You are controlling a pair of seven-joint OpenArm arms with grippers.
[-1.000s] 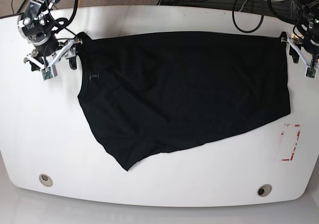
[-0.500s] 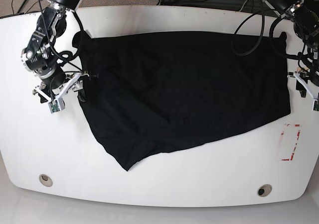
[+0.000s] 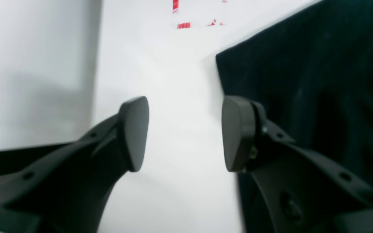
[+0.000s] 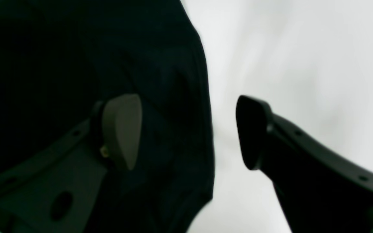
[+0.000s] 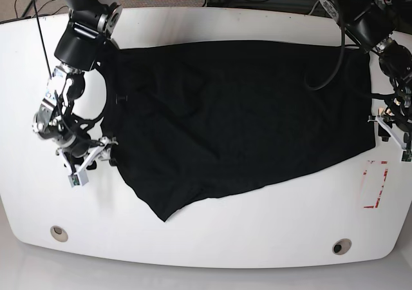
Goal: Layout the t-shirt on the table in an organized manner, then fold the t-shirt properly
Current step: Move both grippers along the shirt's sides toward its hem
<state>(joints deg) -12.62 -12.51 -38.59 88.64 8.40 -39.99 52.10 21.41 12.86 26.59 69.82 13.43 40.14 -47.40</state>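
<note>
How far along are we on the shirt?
Done: t-shirt lies spread on the table, though its lower hem runs skewed. In hand: nothing; left gripper and right gripper hang open at opposite side edges. Left: straightening, every fold.

Big glossy white desk [image 5: 212, 238] with rounded corners, two round grommet holes [image 5: 59, 232] near the front edge. A black t-shirt [image 5: 238, 116] lies spread across it, and a small red-outlined rectangle mark [image 5: 375, 184] sits just beside the shirt's corner.

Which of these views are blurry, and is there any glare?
Left wrist: the shirt and red mark are soft, the tool sharper. Right wrist: smeared throughout. Base: sharp, with mild sheen on the table.
</note>
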